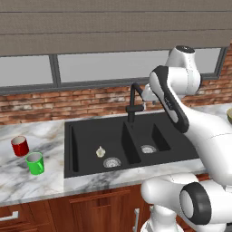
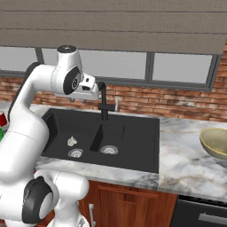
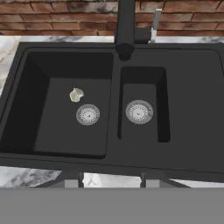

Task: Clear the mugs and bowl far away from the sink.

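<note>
Black and matte, the sink (image 1: 131, 145) sits in the marble table (image 1: 45, 131) right under the raised arm, with its two basins, steel drains and tall faucet (image 1: 132, 102). The claw (image 3: 111, 178) hangs high over the front edge of the sink, looking down into it; its two fingertips (image 3: 72, 178) stand apart with nothing between them, so it is part open and holds nothing.

None of the three things to clear is in hand yet. The red mug (image 1: 20, 146) and the green mug (image 1: 35, 163) stand upright close together on the table well to the left of the sink, the green one nearer the front edge. The bowl (image 2: 215, 142) rests on the table on the far right, well apart from the sink on that side and cut off by the edge of the right base view. A small pale object (image 3: 76, 94) lies in the left basin beside the drain; what it is I cannot tell.

From the claw, the mugs lie far off to the left and lower, the bowl far off to the right and lower. As I judge it, the step in hand is to pick a first target and reach for it. To do that well, the arm should swing clear of the faucet before dropping, come down over one mug alone so the other is not knocked, and take it by the rim or wall with the jaws wide enough to pass the wall.
</note>
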